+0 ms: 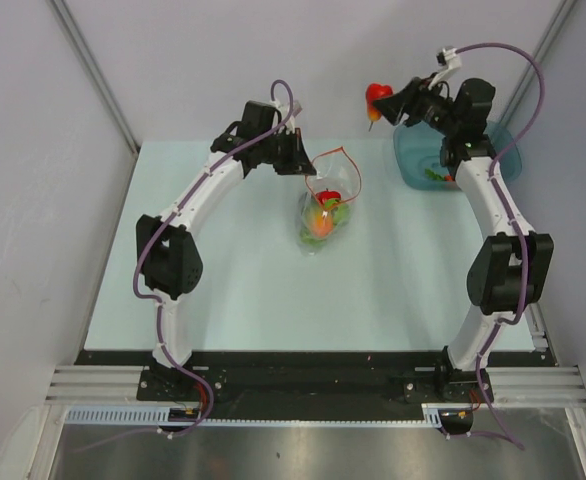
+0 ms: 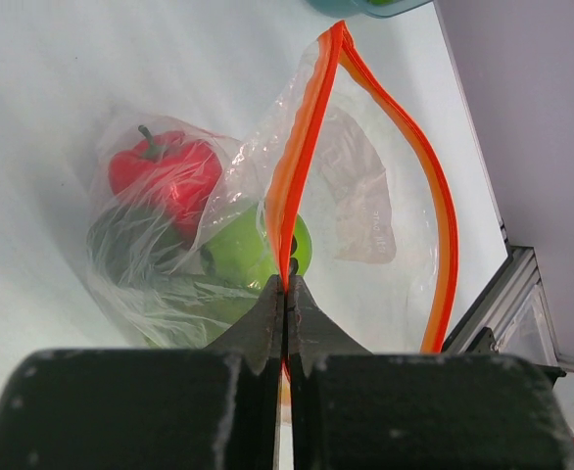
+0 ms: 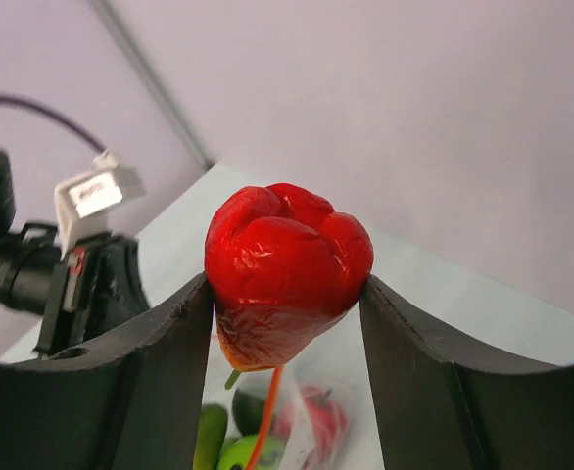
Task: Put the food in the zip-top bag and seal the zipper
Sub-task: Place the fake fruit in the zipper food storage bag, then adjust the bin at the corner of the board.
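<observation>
Left wrist view: the zip-top bag (image 2: pixel 365 196) sits mid-table (image 1: pixel 243 290), holding a red piece (image 2: pixel 165 176), a green ball (image 2: pixel 258 250) and a dark green one (image 2: pixel 120 245), with its mouth gaping. My left gripper (image 2: pixel 287 284) is clenched on the zipper (image 2: pixel 292 186). My right gripper (image 3: pixel 287 294) is raised near the teal tray (image 1: pixel 405 160) and grasps a red pepper (image 3: pixel 287 255).

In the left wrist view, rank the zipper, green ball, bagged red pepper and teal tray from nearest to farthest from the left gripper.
1. zipper, pinched in the left gripper.
2. green ball, just beyond the tips, inside the bag.
3. bagged red pepper, farther left.
4. teal tray, top edge.
</observation>
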Robot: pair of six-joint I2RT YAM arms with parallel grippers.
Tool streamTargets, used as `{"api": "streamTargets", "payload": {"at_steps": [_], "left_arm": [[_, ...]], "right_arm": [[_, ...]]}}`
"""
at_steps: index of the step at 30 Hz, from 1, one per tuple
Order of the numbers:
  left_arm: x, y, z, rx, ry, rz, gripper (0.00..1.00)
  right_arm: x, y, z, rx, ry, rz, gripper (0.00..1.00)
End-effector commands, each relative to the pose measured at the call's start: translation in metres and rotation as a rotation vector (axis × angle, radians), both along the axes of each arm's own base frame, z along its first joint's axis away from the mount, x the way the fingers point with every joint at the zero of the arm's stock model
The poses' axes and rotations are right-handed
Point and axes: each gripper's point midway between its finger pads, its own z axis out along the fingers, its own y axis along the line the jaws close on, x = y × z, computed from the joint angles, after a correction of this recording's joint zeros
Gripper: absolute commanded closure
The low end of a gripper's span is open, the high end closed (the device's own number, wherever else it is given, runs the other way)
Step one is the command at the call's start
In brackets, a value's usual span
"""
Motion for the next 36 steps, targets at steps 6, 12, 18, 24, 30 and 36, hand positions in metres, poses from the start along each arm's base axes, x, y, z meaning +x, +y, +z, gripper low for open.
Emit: {"api": "streamTargets", "payload": {"at_steps": [6,12,18,24,30,36], "left_arm": [[-0.01,-0.001,0.039,-0.049,-0.075,-0.01,0.99],[-0.01,-0.001,0.039,-0.049,-0.075,-0.01,0.99],[-0.011,-0.001,0.041,-0.049,-0.078,-0.009,0.98],[-0.01,0.0,0.043,-0.05,-0.083,-0.009,0.97],[-0.01,0.0,0.042,-0.048,-0.086,-0.013,0.97],[-0.009,-0.001,0.04,-0.046,-0.084,-0.014,0.96]], "right_arm": [[-0.057,0.069,-0.093,-0.182,0.263,0.269,0.92],[-0.084,0.095,-0.125,-0.263,0.344,0.367,0.59],[-0.076,0.086,-0.106,-0.263,0.332,0.336,0.13],[-0.041,0.017,-0.08,-0.262,0.261,0.226,0.0],[-0.001,-0.106,-0.124,-0.498,0.192,0.13,0.0],[0.012,-0.222,-0.207,-0.981,0.161,0.153,0.03]]}}
